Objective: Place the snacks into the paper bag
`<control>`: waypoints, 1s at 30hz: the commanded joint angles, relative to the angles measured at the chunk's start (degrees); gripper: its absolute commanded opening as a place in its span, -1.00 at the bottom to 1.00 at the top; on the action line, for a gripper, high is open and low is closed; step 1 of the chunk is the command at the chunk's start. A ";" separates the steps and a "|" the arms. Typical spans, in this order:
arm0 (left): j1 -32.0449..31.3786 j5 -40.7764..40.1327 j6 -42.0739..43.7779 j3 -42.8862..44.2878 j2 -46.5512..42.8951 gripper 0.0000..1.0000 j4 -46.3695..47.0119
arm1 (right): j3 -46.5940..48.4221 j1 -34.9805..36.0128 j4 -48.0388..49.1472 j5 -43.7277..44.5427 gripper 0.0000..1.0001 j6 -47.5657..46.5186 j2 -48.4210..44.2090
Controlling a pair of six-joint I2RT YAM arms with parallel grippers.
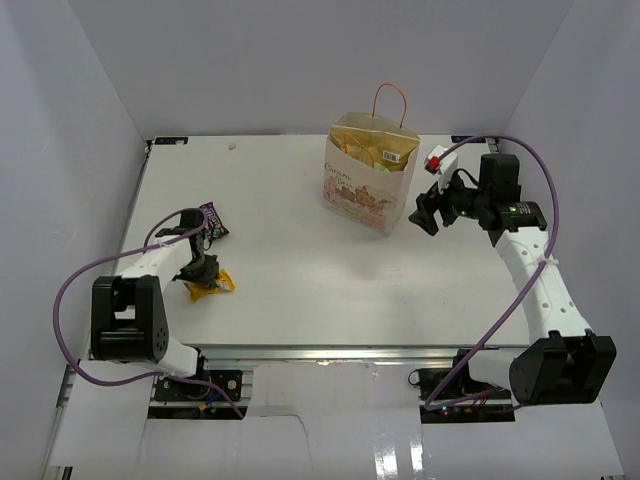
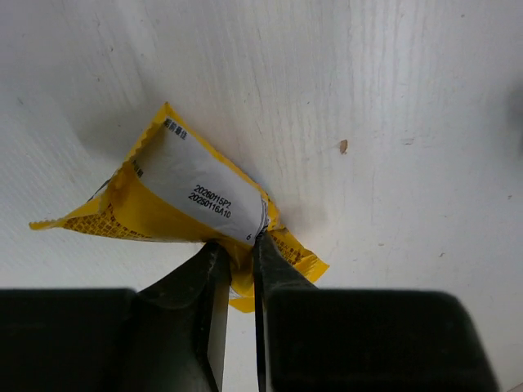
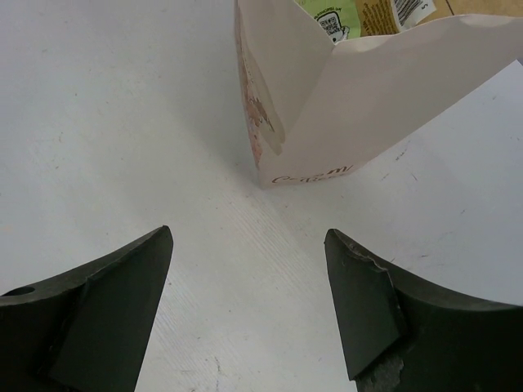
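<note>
A yellow snack packet (image 1: pixel 214 287) lies on the white table at the near left. My left gripper (image 1: pixel 200 272) stands over it, jaws pinched on the packet's near edge; in the left wrist view the packet (image 2: pixel 180 196) shows a white date label, and the gripper (image 2: pixel 239 245) has yellow foil squeezed between its fingers. A purple packet (image 1: pixel 213 222) lies just behind. The paper bag (image 1: pixel 368 190) stands upright at the back centre with a yellow-tan chip bag (image 1: pixel 385 150) inside. My right gripper (image 1: pixel 425 215) hovers open beside the bag's right side, holding nothing (image 3: pixel 248 237). The bag's corner (image 3: pixel 368 106) is ahead of it, a green packet (image 3: pixel 327 18) showing inside.
The orange cord handle (image 1: pixel 390 100) rises above the bag's mouth. White walls enclose the table on the left, back and right. Purple cables loop beside both arms.
</note>
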 commanded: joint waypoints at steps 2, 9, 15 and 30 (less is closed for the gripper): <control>0.47 -0.60 1.85 -2.00 -2.52 -0.71 0.63 | 3.44 -0.84 0.42 -2.39 0.62 1.24 0.03; 0.47 10.09 24.25 4.66 -13.86 -1.00 8.70 | 5.90 -2.60 0.33 -4.49 0.62 2.65 0.38; -2.32 41.18 28.77 9.23 -17.92 -1.00 35.09 | 7.75 -6.18 0.59 -6.78 0.62 3.79 1.43; -22.64 41.32 28.15 67.50 22.74 -1.00 44.31 | 4.59 -11.21 0.51 -9.42 0.62 5.64 -0.85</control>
